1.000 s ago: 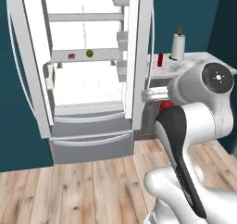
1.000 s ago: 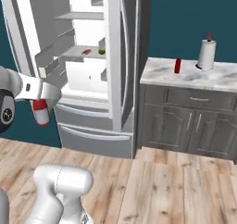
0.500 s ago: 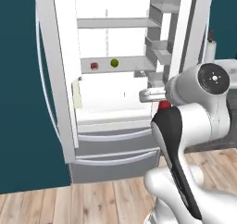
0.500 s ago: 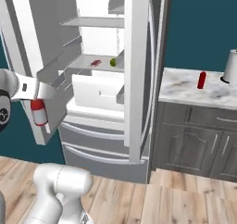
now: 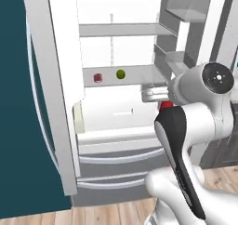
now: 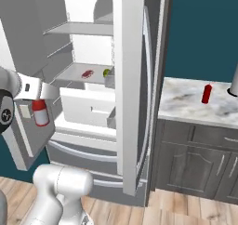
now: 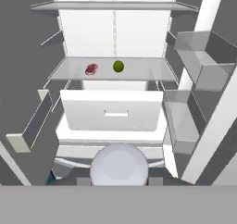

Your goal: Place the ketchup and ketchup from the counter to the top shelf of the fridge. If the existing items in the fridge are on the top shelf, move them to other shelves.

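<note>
Your gripper [image 6: 40, 109] is clamped on one ketchup bottle [image 6: 40, 114], which hangs below it in front of the open fridge [image 6: 128, 80]. The second ketchup bottle [image 6: 206, 93] stands on the counter [image 6: 186, 105], well apart, about midway between its front and back edges.

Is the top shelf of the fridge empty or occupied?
Empty: the top shelf is bare; the red lump and green fruit sit one shelf lower.

Fridge [image 6: 130, 80] stands open, left of the counter [image 6: 186, 103] | fruit [image 7: 118, 66] right of lump [image 7: 91, 69] on lower shelf [image 7: 143, 70], beneath top shelf [image 7: 115, 6] | one ketchup bottle [image 6: 206, 93] on counter
</note>
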